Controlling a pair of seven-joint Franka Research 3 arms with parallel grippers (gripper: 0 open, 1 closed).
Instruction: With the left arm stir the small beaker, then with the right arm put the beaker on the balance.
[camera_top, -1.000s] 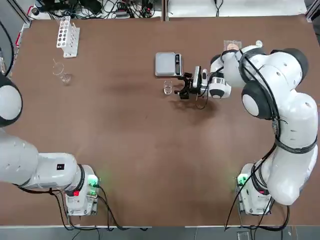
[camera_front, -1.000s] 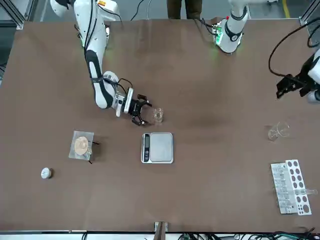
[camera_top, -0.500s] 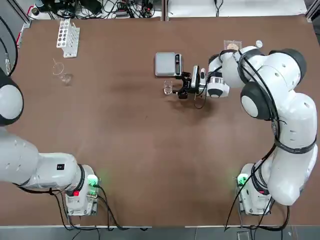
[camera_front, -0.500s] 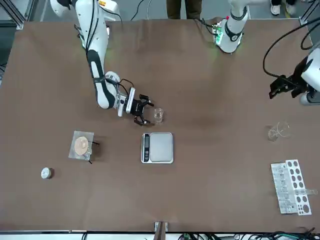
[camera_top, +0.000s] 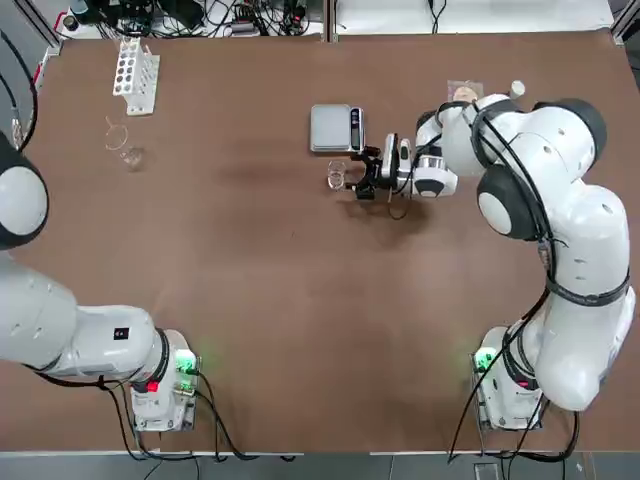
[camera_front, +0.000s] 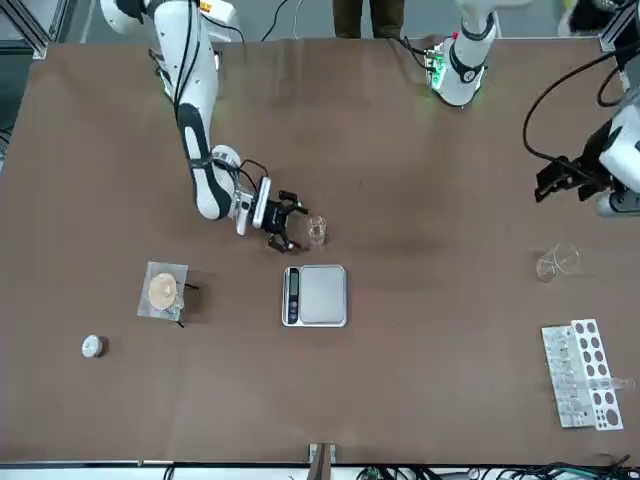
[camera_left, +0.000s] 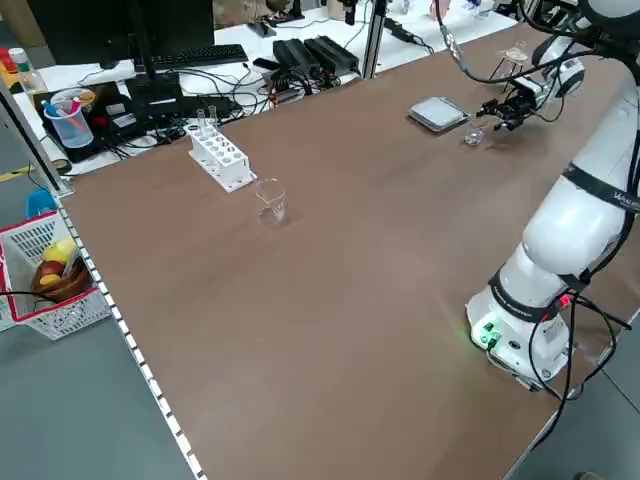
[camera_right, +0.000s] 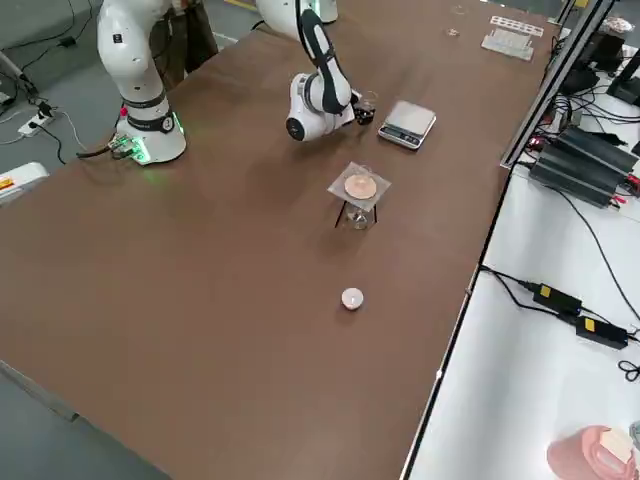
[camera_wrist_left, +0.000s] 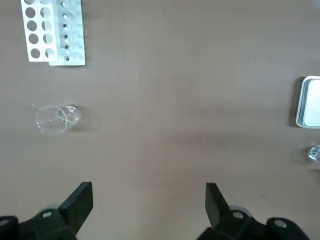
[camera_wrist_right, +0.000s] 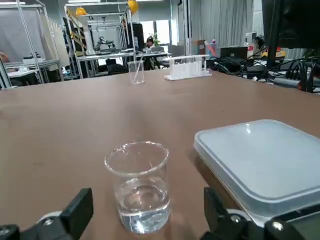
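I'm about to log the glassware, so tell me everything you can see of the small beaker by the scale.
The small beaker is a clear, colourless, straight-sided cylinder, apparently glass, open at the top with a rounded rim. Clear liquid fills its lower part. It stands upright on the brown tabletop, beside the balance, not on it. The right pincer is right next to it, open, with the beaker ahead of its fingers and not gripped. No stirring rod shows inside.

One balance (camera_top: 330, 129), one rack (camera_top: 136, 77) and two beakers are visible.
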